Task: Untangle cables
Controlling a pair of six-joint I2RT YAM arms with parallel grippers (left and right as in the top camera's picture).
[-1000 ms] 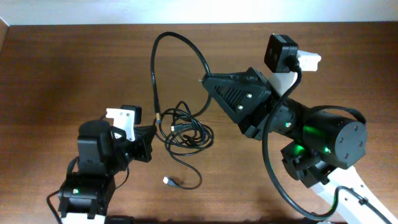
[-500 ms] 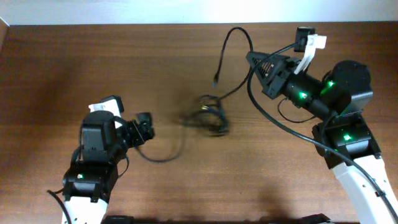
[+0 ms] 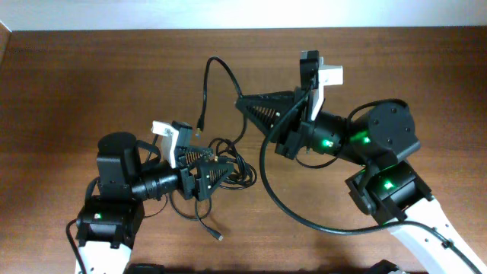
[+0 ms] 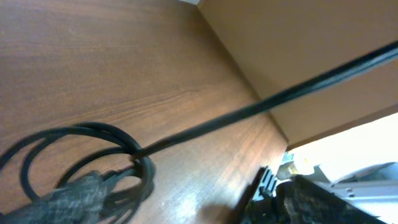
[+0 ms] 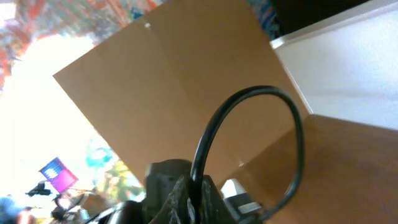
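The cables (image 3: 237, 169) lie as a loose black bundle of loops at mid-table, and one tail ends in a plug (image 3: 219, 237) near the front. My left gripper (image 3: 221, 166) points right with its jaws open on either side of the bundle's left edge. In the left wrist view the loops (image 4: 93, 134) sit at lower left and one taut cord (image 4: 261, 106) runs up to the right; my left gripper (image 4: 199, 214) holds nothing. My right gripper (image 3: 243, 102) is shut on one cable (image 5: 249, 93), which arches up and over to a free plug (image 3: 200, 122). In the right wrist view the fingers (image 5: 214, 194) pinch that cord.
The right arm's own thick black cable (image 3: 274, 202) hangs in a wide loop over the table just right of the bundle. A pale wall (image 3: 243, 14) runs along the far table edge. Bare wood (image 3: 76, 84) lies at the left.
My left gripper has opened and reached right to the bundle. The right gripper, still shut on its cable, swung out to the right and has come back left, and the bundle shifted with it.
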